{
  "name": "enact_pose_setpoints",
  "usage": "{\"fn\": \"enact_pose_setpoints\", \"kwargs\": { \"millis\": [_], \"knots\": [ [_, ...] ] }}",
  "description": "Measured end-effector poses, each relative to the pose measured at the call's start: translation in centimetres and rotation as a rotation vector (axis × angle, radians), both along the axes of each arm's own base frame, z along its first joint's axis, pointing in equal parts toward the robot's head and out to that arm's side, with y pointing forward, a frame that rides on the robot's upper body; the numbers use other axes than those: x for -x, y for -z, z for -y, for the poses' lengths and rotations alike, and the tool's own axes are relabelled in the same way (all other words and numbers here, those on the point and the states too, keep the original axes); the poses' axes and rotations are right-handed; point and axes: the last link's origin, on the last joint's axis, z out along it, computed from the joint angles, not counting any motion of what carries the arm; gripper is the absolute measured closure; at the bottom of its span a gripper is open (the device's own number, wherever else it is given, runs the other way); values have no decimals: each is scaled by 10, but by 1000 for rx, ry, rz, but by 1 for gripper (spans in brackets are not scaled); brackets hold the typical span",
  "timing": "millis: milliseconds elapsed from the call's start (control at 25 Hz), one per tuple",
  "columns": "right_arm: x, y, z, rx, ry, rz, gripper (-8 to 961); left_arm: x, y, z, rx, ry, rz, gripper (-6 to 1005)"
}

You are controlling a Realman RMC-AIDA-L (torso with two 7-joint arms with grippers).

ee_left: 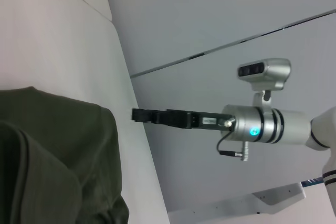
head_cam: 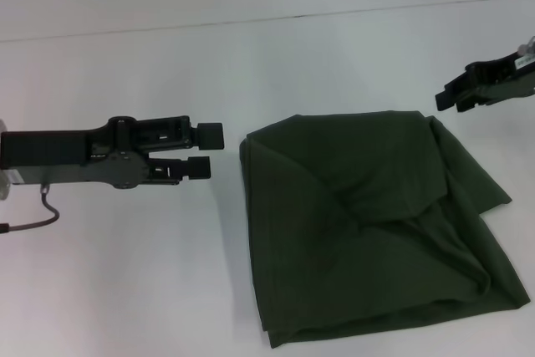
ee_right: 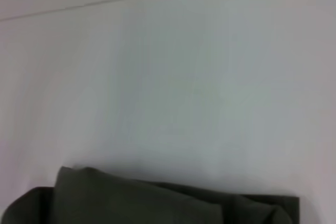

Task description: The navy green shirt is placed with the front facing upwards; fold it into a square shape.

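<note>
Hard to see much of the right gripper [head_cam: 441, 99] here: the head view cuts its arm off at the frame edge, and only dark finger ends poke in, so whether it is parted or closed I cannot tell. The left wrist view catches that same gripper [ee_left: 134, 115] side-on, far off, and that does not settle it either. The right wrist view shows none of its own fingers, just pale worktop [ee_right: 173, 87] and a strip of green cloth at the frame's edge.

The left gripper [head_cam: 206, 151] is plain enough: two dark pads spread well apart, nothing between them, hovering over bare worktop [head_cam: 125, 273] just to the side of the shirt [head_cam: 368, 223], not touching it.

The shirt lies between the two grippers, closer to the right one's fingertips, with its far corner below the right one. It is dark olive green, bundled into a rough, lumpy rectangle, several layers overlapping. One flap crosses the top at a slant, and a loose edge sticks out on the right gripper's side. No lettering or label shows; only plain green cloth faces up. Its near corner runs to the bottom of the frame
</note>
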Motion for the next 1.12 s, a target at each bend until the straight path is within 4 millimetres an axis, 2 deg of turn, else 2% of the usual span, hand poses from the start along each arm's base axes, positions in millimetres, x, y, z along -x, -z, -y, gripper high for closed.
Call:
{"fn": "enact_pose_setpoints", "kwargs": {
  "millis": [40, 280, 600, 680, 920, 1120],
  "knots": [
    [0, -1, 1, 5, -3, -10, 622, 0, 0, 0, 0, -1, -1, 111],
    [8, 0, 21, 154, -25, -40, 585, 3, -5, -1, -18, -14, 5, 111],
    [8, -3, 56, 381, -8, -15, 586, 5, -9, -3, -30, -18, 4, 111],
    [6, -4, 59, 399, -8, -12, 585, 5, -10, -4, -36, -21, 5, 111],
    [5, -3, 47, 315, -31, -10, 585, 9, -6, -4, 20, -9, -84, 112],
    [16, 2, 39, 284, -76, -49, 585, 25, 7, 6, 128, -30, -246, 113]
  ]
}}
